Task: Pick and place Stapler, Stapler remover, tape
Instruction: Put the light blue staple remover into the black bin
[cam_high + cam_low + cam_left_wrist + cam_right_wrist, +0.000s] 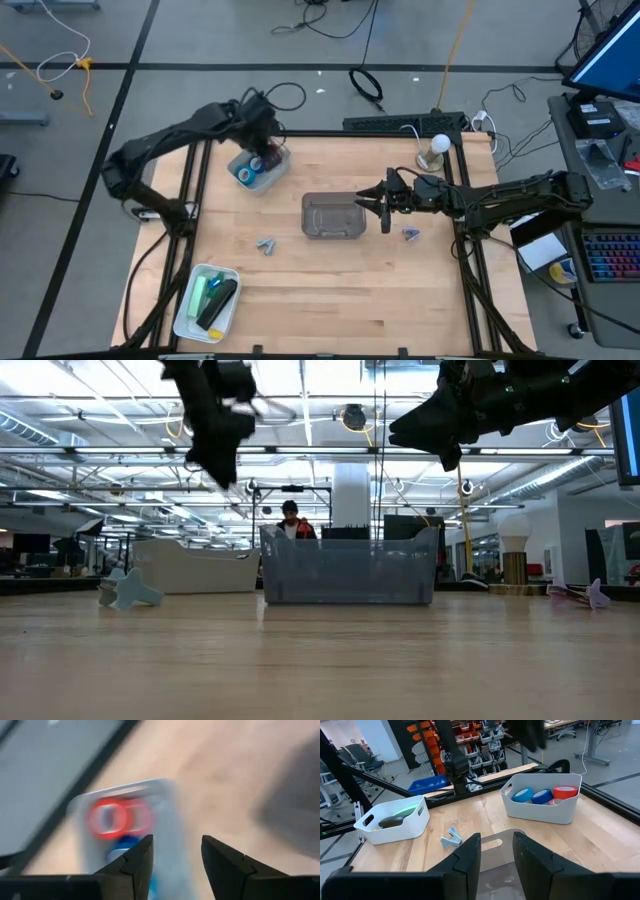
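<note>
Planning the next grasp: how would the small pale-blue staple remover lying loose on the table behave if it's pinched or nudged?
The staple remover looks small and thin-bodied, so it is probably light and would slide on the smooth wooden table rather than resist a nudge. Its splayed, winged shape suggests it won't roll, though it could pivot or slip from an off-centre pinch.

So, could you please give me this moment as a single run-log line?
left gripper: jaws open, empty, above tape bin | tape rolls: in bin | right gripper: jaws open, empty, over grey bin | stapler remover: on table
</note>
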Robot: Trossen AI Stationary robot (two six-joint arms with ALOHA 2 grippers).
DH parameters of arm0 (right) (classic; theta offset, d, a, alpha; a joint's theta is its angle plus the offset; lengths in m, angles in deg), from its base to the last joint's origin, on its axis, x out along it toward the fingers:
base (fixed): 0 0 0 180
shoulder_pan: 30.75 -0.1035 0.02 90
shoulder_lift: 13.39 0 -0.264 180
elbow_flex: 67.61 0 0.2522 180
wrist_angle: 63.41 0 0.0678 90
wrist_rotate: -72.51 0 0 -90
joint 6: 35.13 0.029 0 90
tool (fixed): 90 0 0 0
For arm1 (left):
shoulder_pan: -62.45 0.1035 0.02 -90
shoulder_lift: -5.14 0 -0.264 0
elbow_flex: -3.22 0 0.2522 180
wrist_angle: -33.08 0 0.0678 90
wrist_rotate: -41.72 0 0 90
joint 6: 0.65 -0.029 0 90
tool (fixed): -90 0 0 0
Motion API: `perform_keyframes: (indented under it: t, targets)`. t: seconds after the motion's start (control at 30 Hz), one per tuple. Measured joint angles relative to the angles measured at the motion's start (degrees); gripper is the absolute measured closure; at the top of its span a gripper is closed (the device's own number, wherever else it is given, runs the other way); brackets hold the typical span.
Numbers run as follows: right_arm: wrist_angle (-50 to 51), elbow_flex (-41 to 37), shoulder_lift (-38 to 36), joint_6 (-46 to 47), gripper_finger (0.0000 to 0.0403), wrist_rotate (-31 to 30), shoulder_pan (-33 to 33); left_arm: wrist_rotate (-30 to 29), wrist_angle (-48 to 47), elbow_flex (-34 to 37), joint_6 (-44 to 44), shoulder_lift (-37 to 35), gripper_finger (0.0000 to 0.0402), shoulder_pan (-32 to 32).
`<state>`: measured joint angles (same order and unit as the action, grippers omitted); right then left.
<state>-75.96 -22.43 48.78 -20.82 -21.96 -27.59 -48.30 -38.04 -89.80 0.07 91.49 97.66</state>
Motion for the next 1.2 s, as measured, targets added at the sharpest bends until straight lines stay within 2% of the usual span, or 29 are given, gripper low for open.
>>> perform_keyframes:
  t: [0.13,0.27,0.43,0.63,0.77,0.97,1.2]
  targets:
    - [0.0,0.0,0.0,-0.08,0.0298,0.0,0.0,5.93,-0.22,0.0,3.92,-5.15,0.0234,-7.3]
    - [0.01,0.0,0.0,-0.17,0.0296,0.0,0.01,5.67,-1.94,0.0,5.71,-7.44,0.0234,-17.22]
    - [0.02,0.0,0.0,-0.19,0.0298,0.0,0.0,1.38,-5.91,0.0,7.5,-6.68,0.0234,-29.58]
    - [0.02,0.0,0.0,-0.2,0.0296,0.02,0.0,-8.29,-13.64,0.0,19.14,-3.1,0.0234,-40.07]
    - [0.04,0.0,0.0,-0.22,0.0298,0.02,0.02,-7.66,-16.78,1.15,25.57,0.08,0.0234,-43.31]
    - [0.06,0.0,0.0,-0.22,0.0296,0.06,0.0,1.5,-6.29,13.34,31.37,1.27,0.0234,-45.32]
    - [0.07,0.0,0.0,-0.22,0.0298,0.07,0.0,3.44,2.73,24.32,39.07,0.87,0.0234,-42.04]
